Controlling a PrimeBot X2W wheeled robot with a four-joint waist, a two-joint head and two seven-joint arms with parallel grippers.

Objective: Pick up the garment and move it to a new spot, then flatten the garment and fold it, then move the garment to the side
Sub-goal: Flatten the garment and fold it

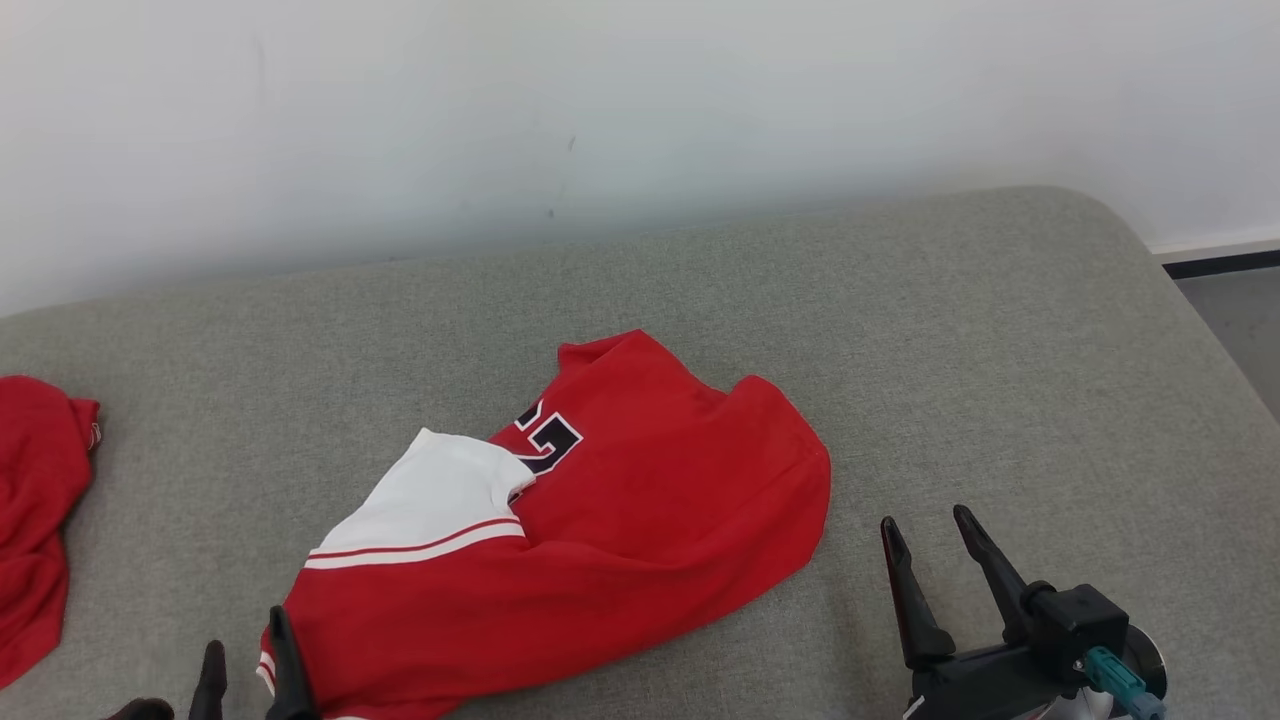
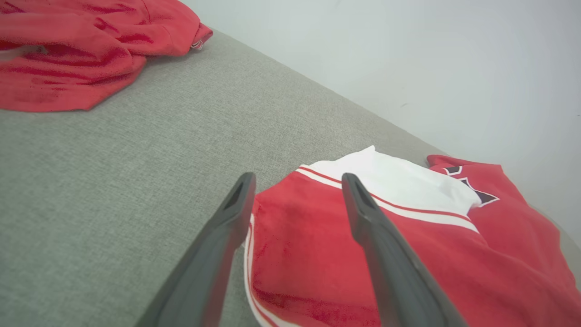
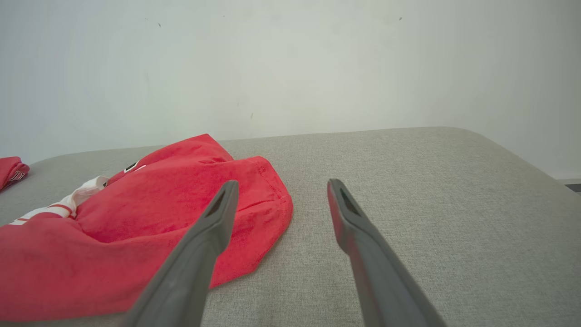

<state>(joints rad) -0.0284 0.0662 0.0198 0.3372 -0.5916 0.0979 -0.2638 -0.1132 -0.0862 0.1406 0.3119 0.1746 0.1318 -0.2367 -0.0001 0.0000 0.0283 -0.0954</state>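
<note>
The garment [image 1: 610,540] is a red jersey with a white striped sleeve and a dark number, lying loosely folded in the middle of the grey padded surface [image 1: 900,330]. My left gripper [image 1: 245,650] stands open at the garment's near left corner, and in the left wrist view the left gripper [image 2: 297,181] has its fingers apart over the striped hem of the garment [image 2: 408,245] with nothing held. My right gripper [image 1: 925,525] is open just right of the garment. The right wrist view has the right gripper [image 3: 280,185] beside the garment's [image 3: 150,218] rounded edge.
A second red cloth [image 1: 35,500] lies bunched at the left edge of the surface, also seen as the red cloth [image 2: 81,50] in the left wrist view. A pale wall [image 1: 600,110] runs behind. The surface's right edge drops to the floor [image 1: 1240,320].
</note>
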